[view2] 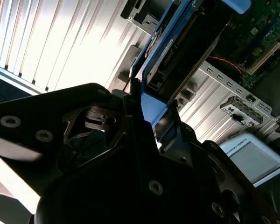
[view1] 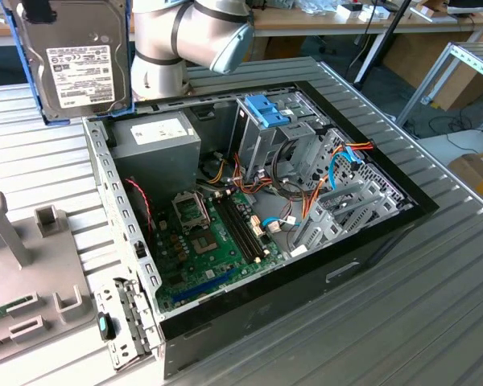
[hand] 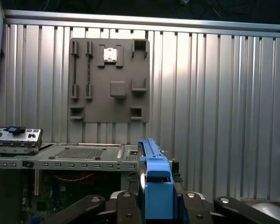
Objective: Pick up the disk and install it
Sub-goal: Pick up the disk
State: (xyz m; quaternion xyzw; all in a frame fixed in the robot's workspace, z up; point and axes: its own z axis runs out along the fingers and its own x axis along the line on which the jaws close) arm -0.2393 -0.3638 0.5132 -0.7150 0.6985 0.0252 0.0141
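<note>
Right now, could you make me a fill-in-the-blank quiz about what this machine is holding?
The gripper is shut on the disk's light-___ rail frame.
The disk's label is ___.
The open computer case shows a ___ motherboard.
Missing words: blue; white; green.

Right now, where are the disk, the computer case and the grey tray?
the disk [view1: 79, 72], exterior view, on its white label.
the computer case [view1: 306, 281], exterior view, on its black outer wall.
the grey tray [hand: 102, 112], first wrist view, on a bare flat patch.
</note>
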